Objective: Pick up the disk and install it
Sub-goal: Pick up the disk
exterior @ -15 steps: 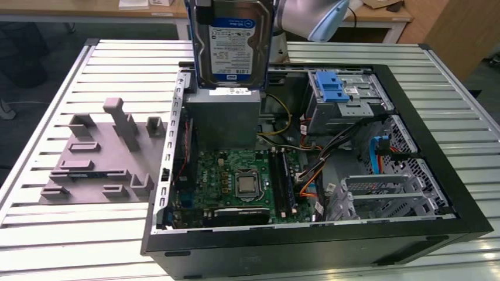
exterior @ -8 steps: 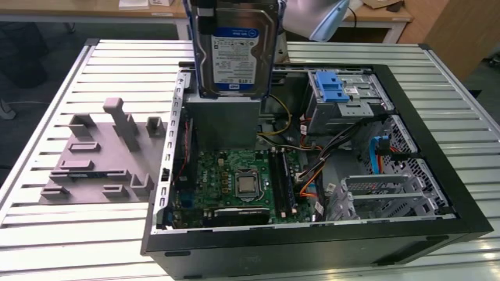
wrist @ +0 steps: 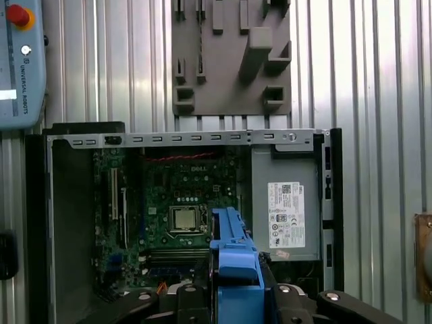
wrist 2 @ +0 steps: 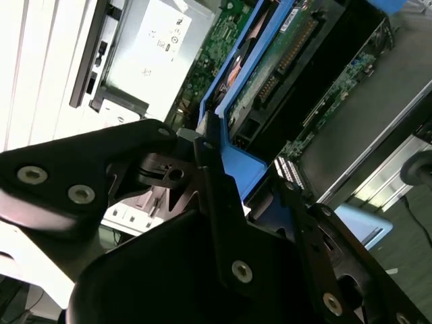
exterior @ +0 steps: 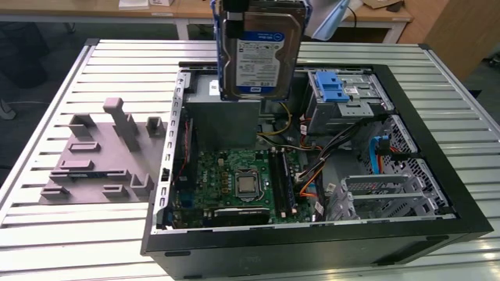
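The disk [exterior: 259,55], a silver hard drive with a white-and-blue label in a blue carrier bracket, hangs upright in the air above the back of the open computer case [exterior: 437,146]. In both wrist views my gripper [wrist 2: 253,182] [wrist: 236,290] is shut on the disk's blue bracket [wrist: 234,260], with a black finger [wrist 2: 216,202] pressed on each side. The disk points down toward the case interior and touches nothing inside it.
Inside the case lie a green motherboard [exterior: 234,175], a large grey box with a white sticker [wrist: 287,209], a drive bay with a blue latch [exterior: 332,88] and loose cables. A grey fixture block [exterior: 102,158] sits on the slatted table at the exterior view's left. A teach pendant [wrist: 20,61] lies beside the case.
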Controlling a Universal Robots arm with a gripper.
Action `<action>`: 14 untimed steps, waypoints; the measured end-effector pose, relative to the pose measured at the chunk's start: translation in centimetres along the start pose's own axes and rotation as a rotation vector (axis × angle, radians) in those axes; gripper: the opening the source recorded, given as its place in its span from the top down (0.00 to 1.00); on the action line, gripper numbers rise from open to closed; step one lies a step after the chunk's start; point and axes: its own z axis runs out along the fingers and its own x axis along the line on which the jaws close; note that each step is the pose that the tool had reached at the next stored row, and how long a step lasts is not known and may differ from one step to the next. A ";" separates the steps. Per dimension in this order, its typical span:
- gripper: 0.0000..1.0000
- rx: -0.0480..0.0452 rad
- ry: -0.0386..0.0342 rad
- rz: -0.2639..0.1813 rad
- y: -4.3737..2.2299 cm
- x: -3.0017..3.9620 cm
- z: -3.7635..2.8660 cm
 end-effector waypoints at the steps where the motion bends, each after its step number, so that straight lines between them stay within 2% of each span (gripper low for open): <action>1: 0.64 0.0000 0.0000 0.000 -0.29 0.03 0.02; 4: 0.64 -0.0001 0.0002 0.000 -0.92 0.18 0.09; 10: 0.64 0.0054 -0.0003 0.000 -1.14 0.76 0.24; 14: 0.64 0.0056 -0.0002 0.000 -1.65 0.90 0.36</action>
